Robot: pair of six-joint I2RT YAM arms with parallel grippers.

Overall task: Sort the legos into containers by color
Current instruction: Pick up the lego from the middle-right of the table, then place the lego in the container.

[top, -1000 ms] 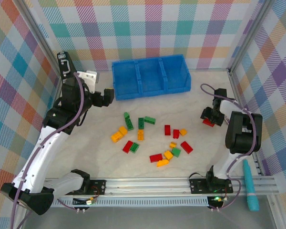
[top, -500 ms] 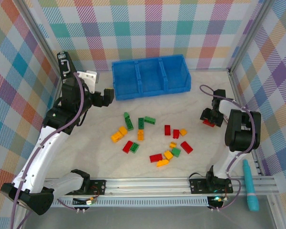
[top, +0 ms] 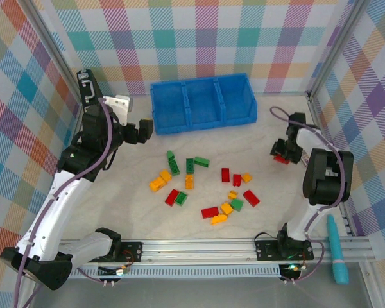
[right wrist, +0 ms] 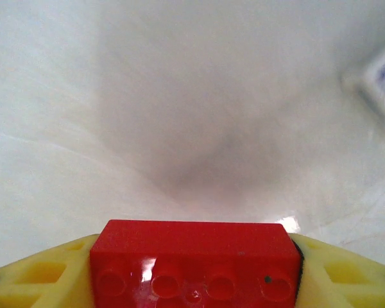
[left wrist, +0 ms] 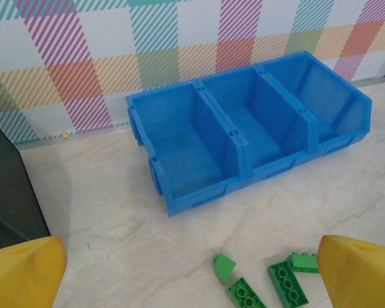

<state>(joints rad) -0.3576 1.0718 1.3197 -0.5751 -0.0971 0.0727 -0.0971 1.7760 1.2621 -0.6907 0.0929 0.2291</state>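
We see bare floors in all three containers (left wrist: 199,196). Jaws of our right gripper (right wrist: 192,273) clamp a red lego (right wrist: 192,256), long axis spanning them; the left gripper (top: 144,131) gapes wide.

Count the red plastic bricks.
6 red studded plastic bricks: one in the right pincer; two adjacent mid-table; one right of them, nearer; one at the pile's near edge; one leftmost, beside a green plastic brick. Others may be hidden.

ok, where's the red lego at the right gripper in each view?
Top external: red lego in the right gripper, far right of the table.
Right wrist: red lego bottom centre, between the yellow fingers.
Left wrist: faces the containers and green legos.
Shared landmark: the pale marbled table.
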